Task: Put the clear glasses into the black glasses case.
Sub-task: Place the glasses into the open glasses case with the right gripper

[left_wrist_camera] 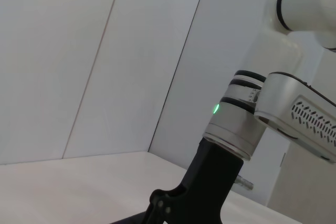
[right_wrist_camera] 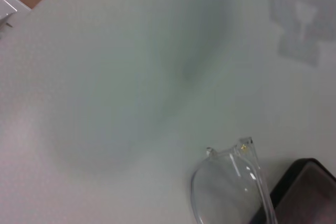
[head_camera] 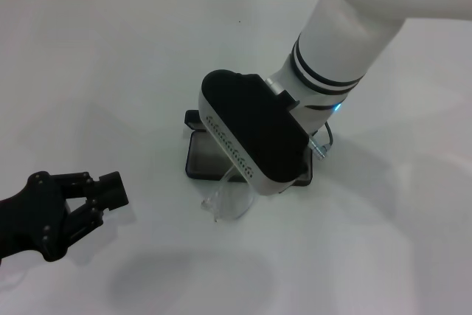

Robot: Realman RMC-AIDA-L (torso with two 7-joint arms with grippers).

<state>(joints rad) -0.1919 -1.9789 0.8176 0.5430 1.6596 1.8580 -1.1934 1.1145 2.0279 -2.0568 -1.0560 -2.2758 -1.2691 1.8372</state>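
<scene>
Clear glasses [head_camera: 230,201], lower centre, half over the near rim of the open black glasses case [head_camera: 203,154]; right gripper hidden beneath its wrist, grip undeterminable; left gripper [head_camera: 103,193] parked lower left, fingers parted; advice: lower the glasses level, inside the rim.

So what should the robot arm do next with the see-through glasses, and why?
Probably nudge the clear glasses a little further back over the open black glasses case. In the head view they stick out past its near edge, with the right arm right above. The left gripper waits off to the side.
</scene>
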